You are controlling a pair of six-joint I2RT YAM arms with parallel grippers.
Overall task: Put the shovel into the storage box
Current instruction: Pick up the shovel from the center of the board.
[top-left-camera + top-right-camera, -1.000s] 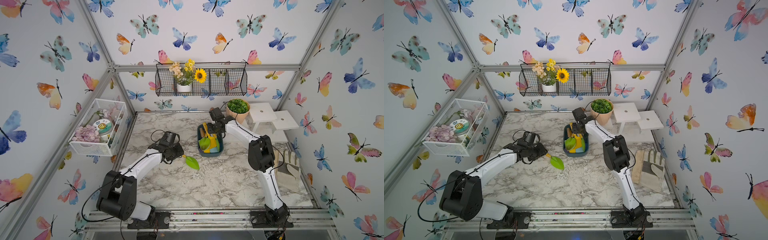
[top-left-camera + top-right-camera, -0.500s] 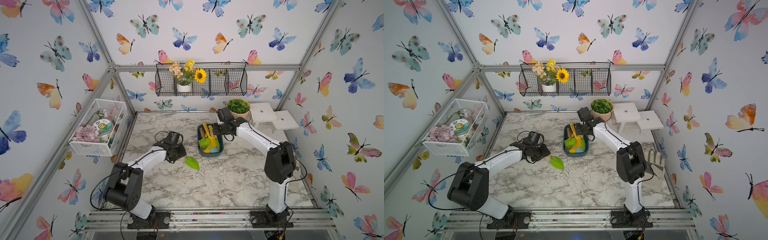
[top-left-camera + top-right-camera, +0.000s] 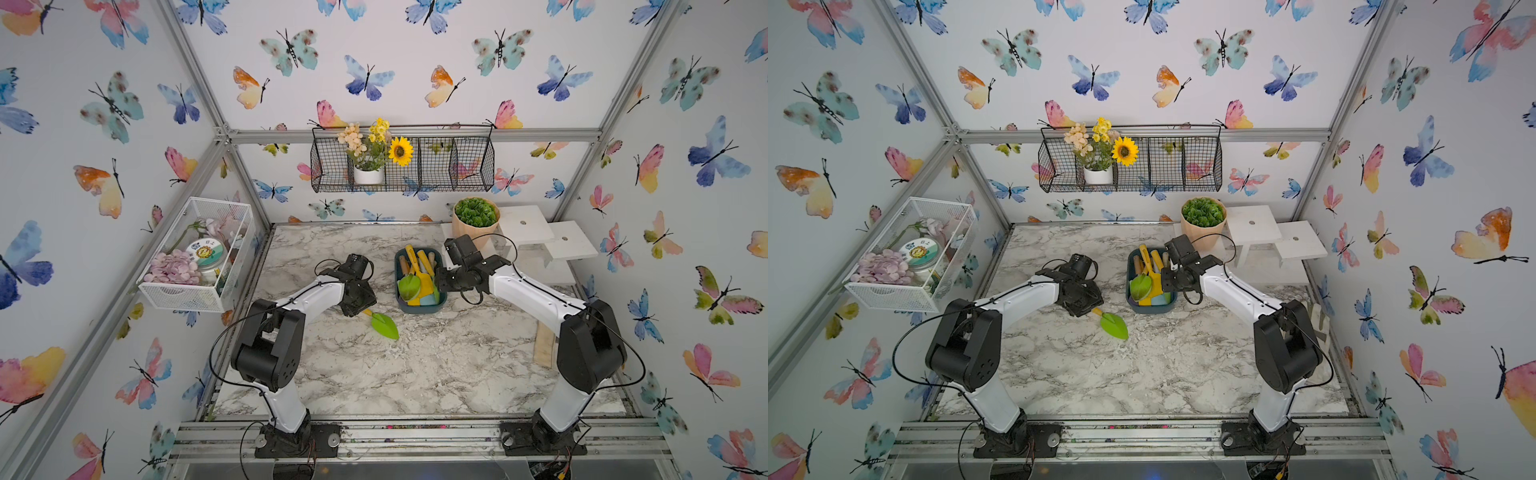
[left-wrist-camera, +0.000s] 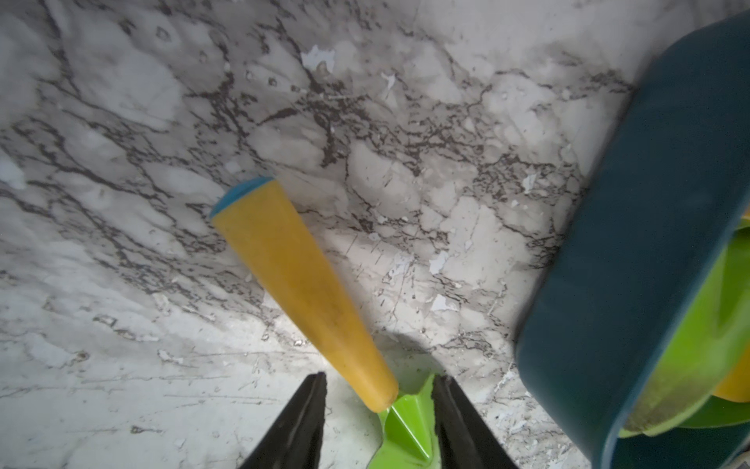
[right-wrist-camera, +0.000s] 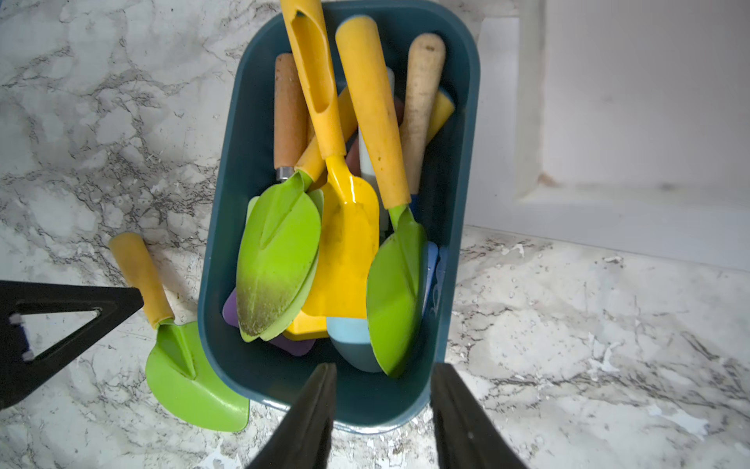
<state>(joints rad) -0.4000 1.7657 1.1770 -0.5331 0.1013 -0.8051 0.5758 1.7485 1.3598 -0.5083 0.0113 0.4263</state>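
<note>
Left jaws open, one tip each side of shovel (image 4: 300, 284), where yellow handle meets green blade. Shovel flat on counter (image 3: 374, 374), just beside storage box (image 5: 221, 227), not inside. Right jaws open, holding nothing, over box end. Box full of other shovels (image 5: 280, 251).

The left arm (image 3: 316, 293) and right arm (image 3: 536, 297) have glossy white link shells between bulky matte-black joint housings (image 3: 270, 349). Thin black cables (image 3: 216, 357) loop loose beside the links, widest at nine o'clock of the left elbow. Each black base plate (image 3: 316, 448) carries round silver screws (image 3: 333, 439). The left tool (image 4: 377, 381) and right tool (image 5: 383, 373) end in black, tapering fingers (image 5: 308, 418). Seen side-on, one finger is a hollow triangle (image 5: 61, 296).
</note>
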